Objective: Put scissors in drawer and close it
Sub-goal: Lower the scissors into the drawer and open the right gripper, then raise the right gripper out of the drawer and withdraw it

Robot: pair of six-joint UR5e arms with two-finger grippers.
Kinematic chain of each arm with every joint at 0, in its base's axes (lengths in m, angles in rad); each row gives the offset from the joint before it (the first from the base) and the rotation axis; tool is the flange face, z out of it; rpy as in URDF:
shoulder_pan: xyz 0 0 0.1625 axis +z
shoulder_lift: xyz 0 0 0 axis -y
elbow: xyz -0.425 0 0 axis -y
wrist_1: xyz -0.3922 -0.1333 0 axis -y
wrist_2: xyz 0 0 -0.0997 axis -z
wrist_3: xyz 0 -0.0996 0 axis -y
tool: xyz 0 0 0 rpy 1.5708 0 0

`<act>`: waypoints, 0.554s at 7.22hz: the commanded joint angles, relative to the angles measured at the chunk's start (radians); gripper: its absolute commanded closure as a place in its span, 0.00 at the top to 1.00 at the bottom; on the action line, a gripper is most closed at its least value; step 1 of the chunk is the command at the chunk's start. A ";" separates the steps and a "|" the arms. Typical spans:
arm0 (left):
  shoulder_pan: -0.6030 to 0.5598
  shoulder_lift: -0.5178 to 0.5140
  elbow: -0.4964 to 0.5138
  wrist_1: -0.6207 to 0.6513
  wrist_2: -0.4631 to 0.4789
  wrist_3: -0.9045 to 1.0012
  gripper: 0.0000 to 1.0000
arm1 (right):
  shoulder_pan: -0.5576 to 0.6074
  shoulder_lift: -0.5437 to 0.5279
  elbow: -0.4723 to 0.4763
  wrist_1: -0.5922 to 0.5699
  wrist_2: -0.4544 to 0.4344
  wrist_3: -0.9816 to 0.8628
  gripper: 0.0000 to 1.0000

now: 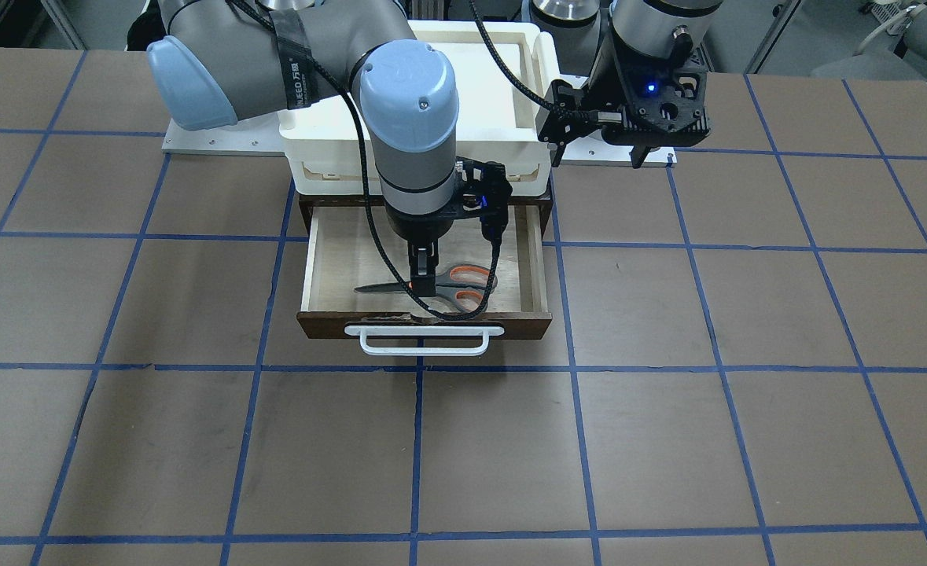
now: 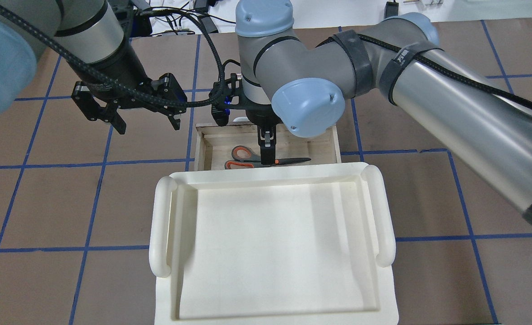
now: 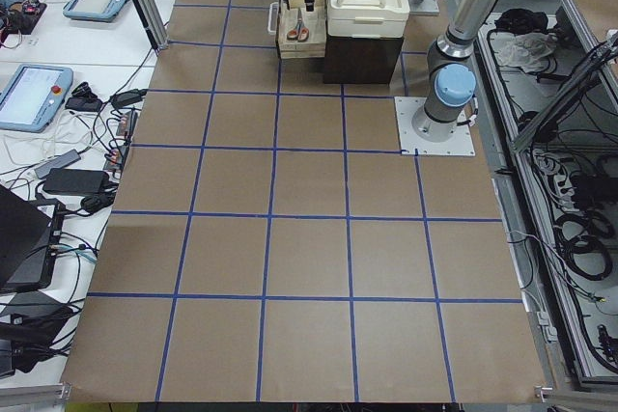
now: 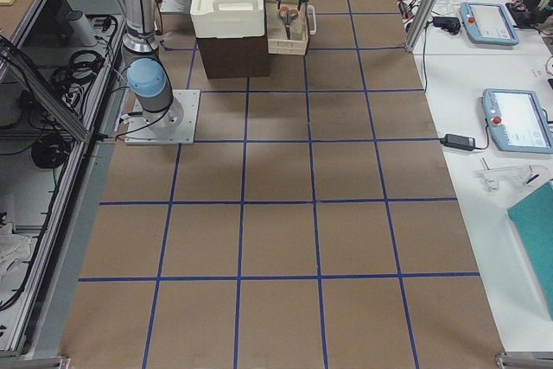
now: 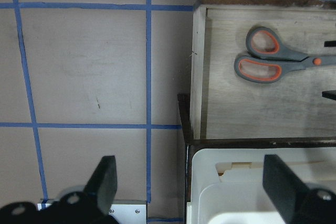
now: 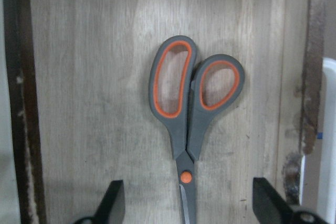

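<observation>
The scissors (image 1: 469, 274) lie flat on the floor of the open drawer (image 1: 318, 267), handles toward the robot's left. They also show in the overhead view (image 2: 243, 153), the left wrist view (image 5: 294, 59) and the right wrist view (image 6: 186, 129). My right gripper (image 1: 423, 281) is open and hangs in the drawer over the scissors' pivot. Its fingers (image 6: 113, 205) stand wide on either side of the blades without touching them. My left gripper (image 2: 147, 125) is open and empty, in the air beside the drawer's left side. The drawer's dark front with its white handle (image 1: 424, 336) faces away from the robot.
A white plastic tray (image 2: 159, 225) sits on the dark brown cabinet (image 3: 362, 55) that the drawer slides out of. White arm base plates (image 1: 196, 141) lie behind it. Operators' desks with tablets (image 4: 518, 118) stand beyond the table edge.
</observation>
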 commanded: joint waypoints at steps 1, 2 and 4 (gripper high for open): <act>0.000 0.000 0.000 0.000 0.000 0.000 1.00 | -0.062 -0.072 -0.004 0.000 0.002 0.472 1.00; 0.000 0.000 0.000 -0.001 0.000 0.000 1.00 | -0.128 -0.101 -0.010 0.000 0.002 0.569 1.00; 0.000 0.000 0.000 -0.001 0.000 0.000 1.00 | -0.232 -0.182 -0.007 0.032 -0.010 0.878 1.00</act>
